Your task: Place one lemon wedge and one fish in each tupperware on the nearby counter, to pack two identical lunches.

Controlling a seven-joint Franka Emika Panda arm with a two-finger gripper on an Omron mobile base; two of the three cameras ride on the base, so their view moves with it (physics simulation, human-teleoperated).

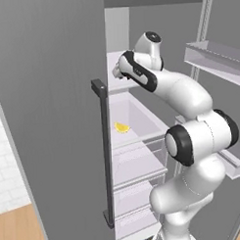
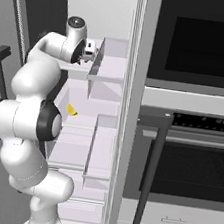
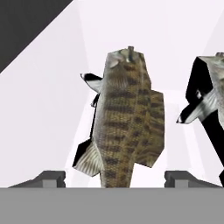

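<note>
Close before the gripper (image 3: 116,179), a brown fish (image 3: 127,118) lies between its wide-spread tips, not yet gripped, on the fridge shelf; a lemon wedge (image 1: 122,127) waits below. Packing looks barely begun.

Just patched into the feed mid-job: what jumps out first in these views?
The brown banded fish fills the middle of the hand view, lying between the open gripper fingertips, with a second fish at the right edge. In the base views the white arm reaches into the open fridge, and a yellow lemon wedge lies on a lower shelf.
</note>
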